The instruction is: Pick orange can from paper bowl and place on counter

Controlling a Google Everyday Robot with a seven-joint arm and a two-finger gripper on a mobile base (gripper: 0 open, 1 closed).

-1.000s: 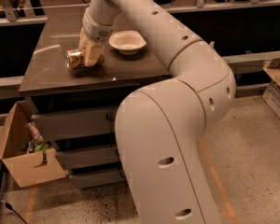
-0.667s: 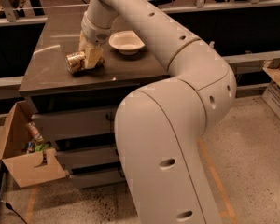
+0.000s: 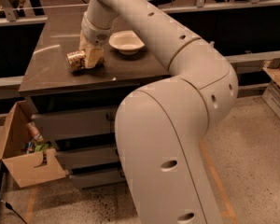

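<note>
The orange can (image 3: 75, 61) lies on its side on the counter (image 3: 46, 73), left of the middle. My gripper (image 3: 92, 57) reaches down from above and is opening at the can's right half, with the can at the counter's surface. The paper bowl (image 3: 126, 42) stands empty on the counter, to the right of and a little behind the gripper. My large white arm (image 3: 177, 125) fills the foreground and hides the counter's right front part.
The cabinet's drawers (image 3: 74, 122) face me below the counter. An open cardboard box (image 3: 18, 157) with litter in it stands on the floor at the left. A railing (image 3: 214, 3) runs behind the counter.
The gripper at the can has stayed in place and is opening. The bowl has not moved.
</note>
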